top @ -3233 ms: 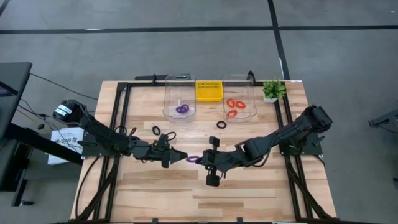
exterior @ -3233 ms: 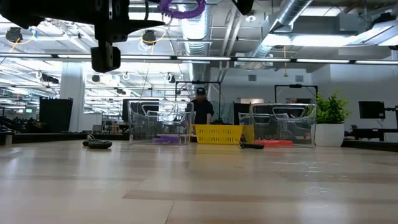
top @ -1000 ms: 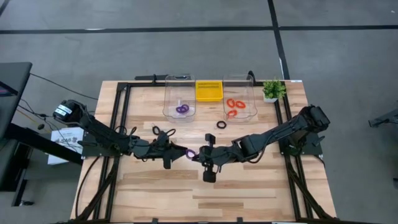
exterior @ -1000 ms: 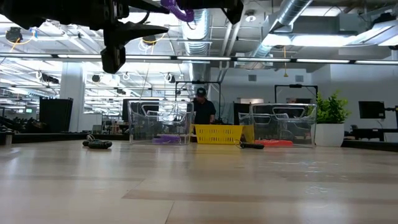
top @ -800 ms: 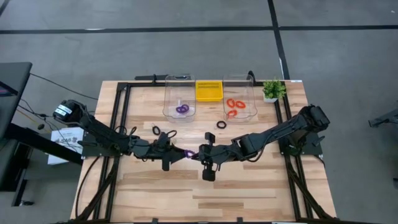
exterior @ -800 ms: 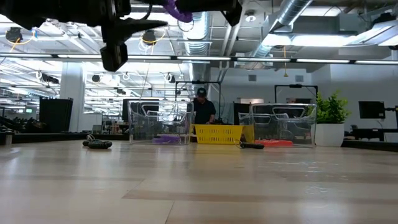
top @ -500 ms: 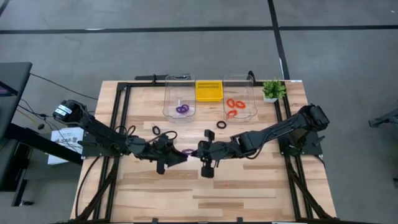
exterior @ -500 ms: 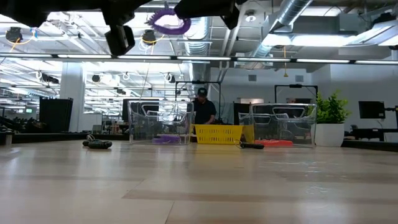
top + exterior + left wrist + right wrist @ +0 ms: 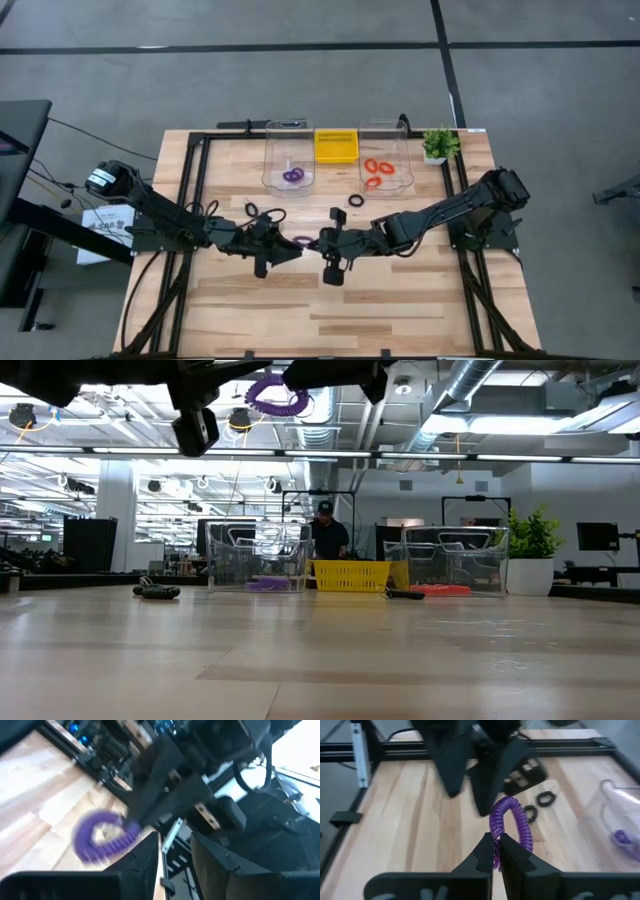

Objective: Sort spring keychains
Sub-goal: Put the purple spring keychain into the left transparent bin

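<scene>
High view: bench (image 9: 250, 310) with both arms meeting mid-bench. Two clear bins at the far edge, yellow basket (image 9: 336, 146) between them. Left bin (image 9: 287, 158) holds purple keychains (image 9: 292, 175); right bin (image 9: 386, 158) holds orange-red keychains (image 9: 376, 172). Three black keychains lie loose: a pair (image 9: 261, 211) near the left arm, one (image 9: 356, 200) before the right bin. Sorting looks well along; by my reckoning the blacks and one purple remain.

Right claw (image 9: 495, 851) is clamped on a purple coil (image 9: 509, 822), held above the bench. Left claw (image 9: 289, 250) sits just beside it, fingers (image 9: 451, 762) spread, gripping nothing.
</scene>
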Controlling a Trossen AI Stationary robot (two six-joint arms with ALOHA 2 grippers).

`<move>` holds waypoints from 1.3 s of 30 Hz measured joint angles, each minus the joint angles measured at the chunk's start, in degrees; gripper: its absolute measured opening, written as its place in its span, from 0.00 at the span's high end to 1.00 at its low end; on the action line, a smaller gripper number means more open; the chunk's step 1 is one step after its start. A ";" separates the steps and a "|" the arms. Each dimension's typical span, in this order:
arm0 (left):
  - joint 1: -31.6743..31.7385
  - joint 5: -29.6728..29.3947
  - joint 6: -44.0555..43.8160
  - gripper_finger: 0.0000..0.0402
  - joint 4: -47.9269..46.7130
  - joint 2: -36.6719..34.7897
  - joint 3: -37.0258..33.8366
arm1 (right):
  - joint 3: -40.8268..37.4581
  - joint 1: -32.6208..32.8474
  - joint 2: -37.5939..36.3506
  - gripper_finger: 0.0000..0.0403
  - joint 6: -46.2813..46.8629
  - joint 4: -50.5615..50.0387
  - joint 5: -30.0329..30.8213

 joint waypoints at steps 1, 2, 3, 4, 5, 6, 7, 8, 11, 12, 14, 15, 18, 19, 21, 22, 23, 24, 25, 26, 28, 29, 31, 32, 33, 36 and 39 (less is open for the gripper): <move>0.00 0.91 -0.14 0.72 -0.34 0.00 0.00 | 0.00 0.00 0.00 0.98 0.02 -0.14 1.02; -0.01 1.72 -0.37 0.72 -0.69 0.00 0.00 | 0.00 0.00 0.00 0.98 0.10 -0.20 2.07; -0.08 2.12 -0.80 0.72 -0.96 0.00 0.00 | 0.00 0.00 0.00 0.98 0.30 -0.23 3.03; -0.11 2.28 -1.47 0.72 -1.25 0.00 0.00 | 0.00 0.00 0.00 0.98 0.60 -0.21 3.93; -0.13 2.41 -1.61 0.72 -1.56 0.00 0.00 | 0.00 -0.01 0.00 0.98 0.97 -0.19 4.54; -0.13 2.47 -1.74 0.72 -1.73 0.00 0.00 | 0.00 -0.09 0.00 0.98 1.03 -0.17 4.58; -0.11 2.43 -1.79 0.72 -1.86 0.00 0.00 | 0.00 -0.09 0.00 0.98 1.05 -0.07 4.53; -0.11 2.23 -2.07 0.72 -1.90 0.00 0.00 | 0.00 -0.09 0.00 0.98 1.05 0.06 4.41; -0.11 0.53 -4.38 0.72 -1.90 0.00 0.00 | 0.00 0.28 0.00 0.98 0.15 1.55 3.58; -0.11 -0.09 -4.89 0.72 -1.90 0.00 0.00 | -0.02 0.45 0.00 0.98 -0.42 2.43 2.80; -0.11 -1.29 -5.23 0.72 -1.97 0.00 0.00 | -0.02 0.91 -0.01 0.98 -1.46 3.97 2.07; -0.11 -1.95 -5.25 0.72 -2.03 0.00 0.00 | -0.01 1.14 -0.02 0.98 -1.57 4.37 1.96; -0.03 -4.38 -6.43 0.72 -2.01 0.00 0.01 | -0.02 1.40 -0.02 0.98 -1.48 4.38 1.46; -0.04 -5.11 -6.72 0.72 -1.95 0.00 0.02 | -0.02 1.38 -0.02 0.98 -1.40 4.30 1.23; 0.02 -7.06 -8.34 0.72 -1.47 0.00 0.01 | -0.02 1.29 -0.02 0.98 -1.09 4.21 1.12; 0.06 -7.85 -9.29 0.72 -1.04 0.00 0.02 | -0.02 1.29 -0.02 0.98 -1.09 4.19 1.11; 0.16 -8.26 -9.89 0.72 -0.64 0.00 0.00 | -0.02 1.29 -0.02 0.98 -1.09 4.21 1.06; 0.37 -8.30 -10.53 0.72 -0.32 0.00 0.02 | -0.02 1.33 -0.02 0.98 -1.09 4.21 1.03; 0.58 -8.29 -10.94 0.72 -0.11 0.00 0.02 | -0.02 1.38 -0.02 0.98 -1.09 4.21 1.00; 0.78 -8.29 -11.12 0.72 -0.04 0.00 0.02 | -0.02 1.38 -0.02 0.98 -1.08 4.21 0.91; 1.18 -8.56 -11.23 0.72 0.05 0.00 0.02 | -0.02 1.38 -0.02 0.98 -1.04 4.22 0.20; 1.40 -8.66 -11.22 0.72 0.08 0.00 0.02 | -0.02 1.38 -0.02 0.98 -0.97 4.19 -0.23; 1.88 -8.70 -11.09 0.72 0.07 0.00 0.02 | -0.02 1.26 -0.02 0.98 -0.94 4.03 -0.36; 2.05 -8.70 -11.07 0.72 0.09 0.00 0.02 | -0.02 1.13 -0.02 0.98 -0.94 3.96 -0.33; 2.23 -8.72 -10.97 0.72 0.09 0.00 0.02 | -0.02 0.96 -0.02 0.98 -0.94 3.79 -0.46; 2.56 -8.73 -9.43 0.73 0.09 0.00 0.02 | -0.02 1.07 -0.02 0.98 -0.88 3.49 -0.50; 2.56 -8.72 -8.77 0.80 0.06 0.00 0.02 | -0.02 1.04 -0.02 0.95 -0.14 3.08 -0.56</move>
